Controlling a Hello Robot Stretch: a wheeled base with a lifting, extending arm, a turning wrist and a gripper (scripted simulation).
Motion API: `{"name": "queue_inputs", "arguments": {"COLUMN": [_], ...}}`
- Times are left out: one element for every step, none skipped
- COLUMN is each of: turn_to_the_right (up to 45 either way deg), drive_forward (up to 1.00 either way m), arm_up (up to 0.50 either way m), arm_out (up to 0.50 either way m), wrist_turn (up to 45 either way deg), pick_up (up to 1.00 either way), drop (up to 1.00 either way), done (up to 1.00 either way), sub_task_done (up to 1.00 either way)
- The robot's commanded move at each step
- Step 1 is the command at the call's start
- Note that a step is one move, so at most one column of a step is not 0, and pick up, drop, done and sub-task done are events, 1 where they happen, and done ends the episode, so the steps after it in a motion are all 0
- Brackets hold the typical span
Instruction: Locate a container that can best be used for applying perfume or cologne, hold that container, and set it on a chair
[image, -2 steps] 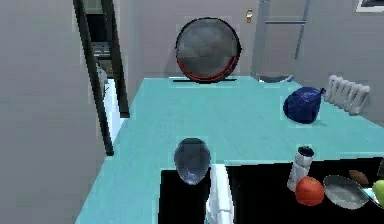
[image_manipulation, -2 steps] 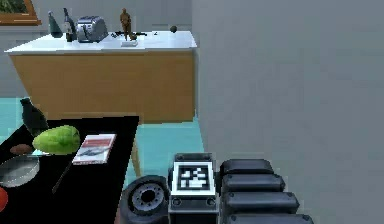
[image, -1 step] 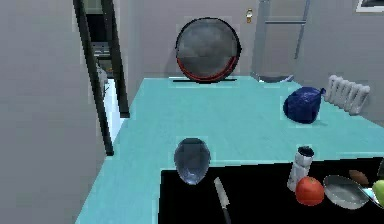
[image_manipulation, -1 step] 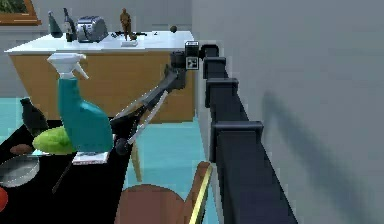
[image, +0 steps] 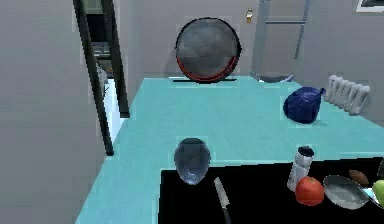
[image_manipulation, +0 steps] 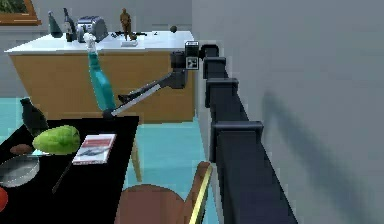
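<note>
In the arm side view a tall teal spray bottle (image_manipulation: 97, 74) with a pale nozzle hangs upright at the far end of my gripper (image_manipulation: 118, 100), above a black table (image_manipulation: 112, 160) and clear of its top. The gripper holds this bottle. The dark arm rises along the grey wall to its white marker squares (image_manipulation: 191, 53), and the gripper slants down and left from there. A brown wooden chair (image_manipulation: 152, 206) with a yellowish back rail (image_manipulation: 201, 194) stands at the bottom edge, below the bottle and to its right.
On the black table lie a green fruit (image_manipulation: 57, 138), a dark bottle (image_manipulation: 33, 117), a book (image_manipulation: 95, 148) and a plate (image_manipulation: 17, 170). A white-topped counter (image_manipulation: 150, 43) stands behind. Ahead, the table (image: 260, 180) carries a glass bowl (image: 191, 160), a knife (image: 222, 198) and a red fruit (image: 310, 190). Teal floor (image: 200, 110) lies beyond.
</note>
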Motion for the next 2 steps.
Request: {"name": "queue_inputs", "arguments": {"turn_to_the_right": [0.0, 0.0], "drive_forward": [0.0, 0.0], "arm_up": [0.0, -0.38], "arm_out": [0.0, 0.0], "wrist_turn": [3.0, 0.0], "pick_up": [0.0, 0.0], "drop": [0.0, 0.0], "done": [0.0, 0.0], "sub_task_done": [0.0, 0.0]}}
